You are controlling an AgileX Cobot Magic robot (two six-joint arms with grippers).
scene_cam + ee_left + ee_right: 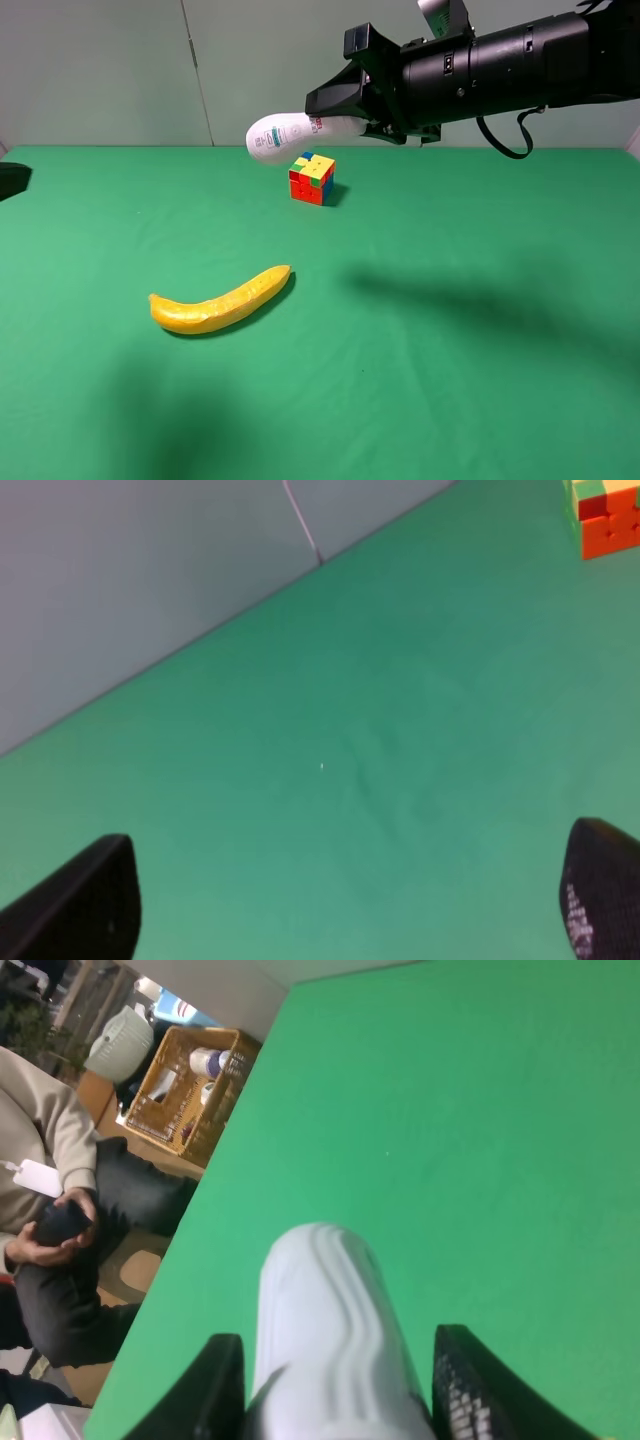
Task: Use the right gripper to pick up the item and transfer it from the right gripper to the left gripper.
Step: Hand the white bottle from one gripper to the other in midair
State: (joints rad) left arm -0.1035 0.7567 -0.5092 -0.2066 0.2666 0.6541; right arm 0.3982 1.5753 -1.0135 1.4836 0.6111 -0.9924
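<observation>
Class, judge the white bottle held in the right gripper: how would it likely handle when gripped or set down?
The bottle is probably stiff: it juts sideways from the right gripper without sagging. Its smooth, rounded body may slip, and would likely roll if laid down.

The bottle (285, 135) is smooth white plastic with a slight sheen. The table cover (450, 400) is matt green cloth. The puzzle cube (312, 178) is glossy plastic, and the banana (220, 303) has a faintly shiny skin.

There are one green table (450, 400), one small white plastic bottle (285, 135), one curved yellow banana (222, 302), one multicoloured puzzle cube (312, 178), two black grippers, namely the left gripper (340, 905) and the right gripper (335, 105), one woven brown basket (190, 1085) and one seated person (50, 1190).
</observation>
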